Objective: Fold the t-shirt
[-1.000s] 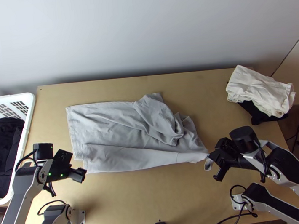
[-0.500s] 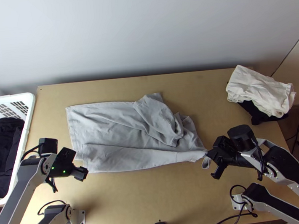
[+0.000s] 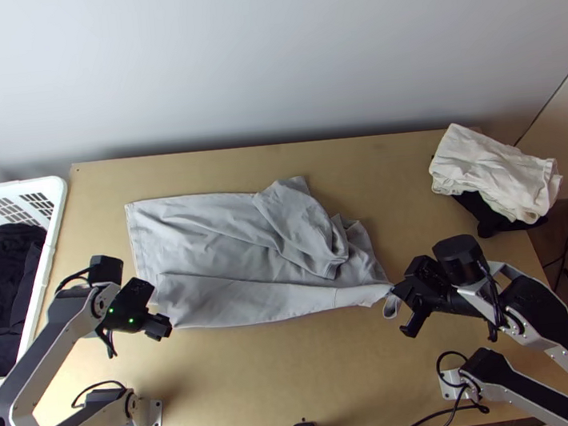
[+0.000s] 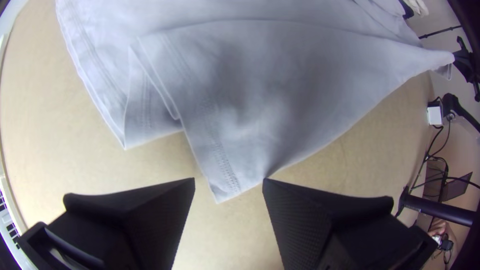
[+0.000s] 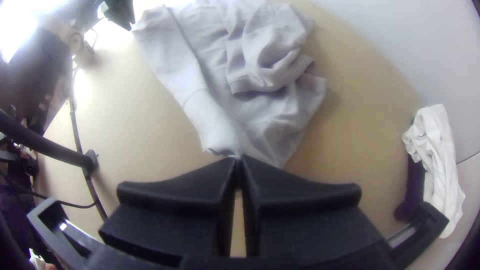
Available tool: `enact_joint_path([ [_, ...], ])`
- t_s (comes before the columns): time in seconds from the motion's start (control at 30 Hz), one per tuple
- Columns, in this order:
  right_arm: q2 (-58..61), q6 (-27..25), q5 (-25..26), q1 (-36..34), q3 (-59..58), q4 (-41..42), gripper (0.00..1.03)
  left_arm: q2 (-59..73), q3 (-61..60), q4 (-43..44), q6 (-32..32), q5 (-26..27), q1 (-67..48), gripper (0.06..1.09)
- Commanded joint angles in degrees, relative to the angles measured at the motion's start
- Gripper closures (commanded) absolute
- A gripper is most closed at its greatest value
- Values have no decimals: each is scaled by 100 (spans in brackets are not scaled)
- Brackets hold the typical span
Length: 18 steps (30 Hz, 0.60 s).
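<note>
Creeping in with the left gripper towards the near hem corner of the grey t-shirt, seemingly lining up a two-handed fold! Holding its fingers wide apart at that corner, gripping nothing. Clamping the opposite end with the right gripper, pinching cloth tight. Leaving the shirt lying mid-table, partly folded, bunching rightwards.

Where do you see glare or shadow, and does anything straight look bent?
Right wrist view: strong glare at upper left, washing out nearby parts of the table; top view: softer light, a shadowy band low on the wall; left wrist view: a dim patch on the shirt, the table's edge bowed, the lower right corner dark.
</note>
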Motion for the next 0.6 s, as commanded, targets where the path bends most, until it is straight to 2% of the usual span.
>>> enact_joint_path([
  [0.0, 30, 13, 3, -27, 35, 19, 100, 256, -32, 155, -46, 39, -82, 41],
  [0.03, 30, 13, 3, -27, 35, 19, 100, 282, -41, 163, -55, 39, -100, 42],
  [0.13, 30, 13, 3, -53, 52, 19, 100, 335, -49, 199, -117, 65, -144, 60],
  [0.27, 22, 13, 3, -106, 70, 55, 100, 344, -32, 242, -231, 118, -170, 103],
  [0.4, 13, 13, 3, -176, 131, 125, 100, 142, 267, 32, -424, 144, -240, 105],
  [0.57, 22, 4, 12, -282, 342, 186, 100, -87, 1366, -531, -714, 355, -249, 105],
])
